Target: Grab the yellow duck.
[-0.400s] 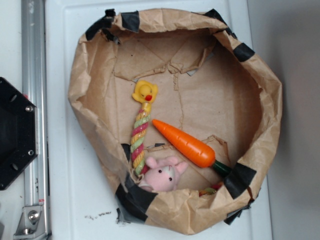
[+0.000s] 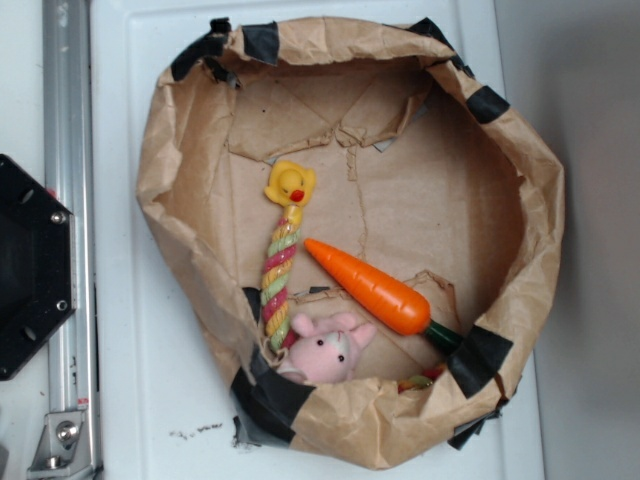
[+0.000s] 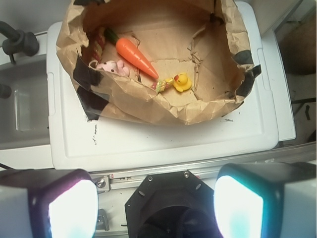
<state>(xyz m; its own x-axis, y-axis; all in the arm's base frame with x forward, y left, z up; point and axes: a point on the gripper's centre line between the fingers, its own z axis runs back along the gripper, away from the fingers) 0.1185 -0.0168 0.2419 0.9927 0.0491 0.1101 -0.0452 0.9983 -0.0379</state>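
Observation:
The yellow duck (image 2: 290, 184) sits on the floor of a crumpled brown paper bag (image 2: 500, 300), at the top end of a striped twisted rope toy (image 2: 278, 285). In the wrist view the duck (image 3: 182, 82) lies near the bag's near wall. My gripper (image 3: 156, 206) is open, its two pale fingertips (image 3: 69, 210) wide apart and empty, hanging above the black robot base, well short of the bag. The gripper does not show in the exterior view.
An orange toy carrot (image 2: 375, 287) lies diagonally right of the duck, and a pink plush pig (image 2: 328, 347) rests against the bag's lower wall. The bag stands on a white lid (image 2: 120, 300). A metal rail (image 2: 68, 200) and the black robot base (image 2: 25, 270) are at the left.

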